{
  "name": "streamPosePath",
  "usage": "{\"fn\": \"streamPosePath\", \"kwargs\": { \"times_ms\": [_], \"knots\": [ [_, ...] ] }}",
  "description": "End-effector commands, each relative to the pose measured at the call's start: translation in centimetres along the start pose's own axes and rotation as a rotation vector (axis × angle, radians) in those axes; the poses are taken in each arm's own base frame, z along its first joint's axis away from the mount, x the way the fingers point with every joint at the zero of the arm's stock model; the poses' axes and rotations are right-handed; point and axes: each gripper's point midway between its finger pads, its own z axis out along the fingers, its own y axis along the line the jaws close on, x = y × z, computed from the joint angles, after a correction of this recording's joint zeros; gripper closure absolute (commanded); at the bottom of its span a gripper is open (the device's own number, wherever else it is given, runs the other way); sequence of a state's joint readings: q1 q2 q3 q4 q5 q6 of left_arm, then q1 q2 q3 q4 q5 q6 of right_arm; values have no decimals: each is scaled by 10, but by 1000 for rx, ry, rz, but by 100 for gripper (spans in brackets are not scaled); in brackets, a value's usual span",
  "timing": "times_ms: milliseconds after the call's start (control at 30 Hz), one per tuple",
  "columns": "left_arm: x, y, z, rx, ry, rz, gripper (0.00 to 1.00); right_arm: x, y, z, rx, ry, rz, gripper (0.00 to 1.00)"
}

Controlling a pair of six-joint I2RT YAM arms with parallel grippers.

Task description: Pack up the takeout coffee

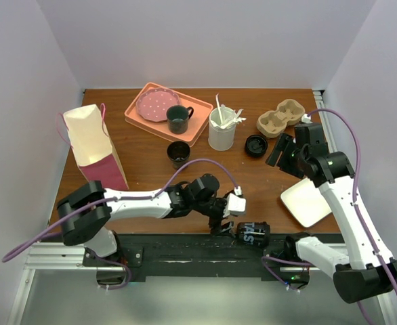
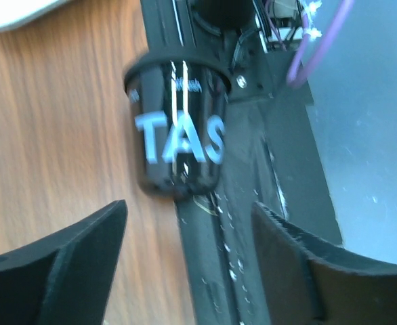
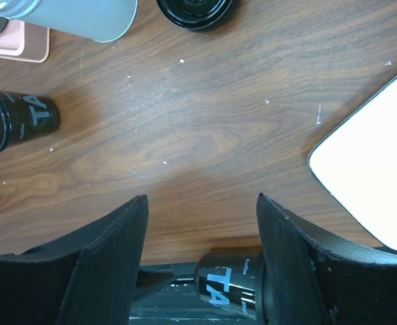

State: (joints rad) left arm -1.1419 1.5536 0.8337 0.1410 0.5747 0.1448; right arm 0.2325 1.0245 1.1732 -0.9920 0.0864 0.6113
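Hovering by the sideways cup [image 2: 178, 145] at the surface [image 2: 63, 135] edge — my left tool [image 2: 190, 210], spread, should straddle its body squarely before closing.

Likely lab: white-walled test table [image 1: 266, 184]

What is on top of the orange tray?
A pink dotted plate and a dark handled mug stand on the orange tray. Whether the mug holds anything cannot be seen.
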Motion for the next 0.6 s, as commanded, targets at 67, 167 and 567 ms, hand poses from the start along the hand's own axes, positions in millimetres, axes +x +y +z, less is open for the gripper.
{"fn": "streamPosePath", "kwargs": {
  "times_ms": [67,167,567],
  "knots": [
    [-36,15,19,13,-63,194,16,-11,2,-12,-12,-54,27,30],
    [-36,20,28,20,-43,200,15,-16,2,-17,-8,-70,24,30],
    [-18,3,59,76,15,169,13,-24,-1,-25,4,-114,24,30]
  ]
}}
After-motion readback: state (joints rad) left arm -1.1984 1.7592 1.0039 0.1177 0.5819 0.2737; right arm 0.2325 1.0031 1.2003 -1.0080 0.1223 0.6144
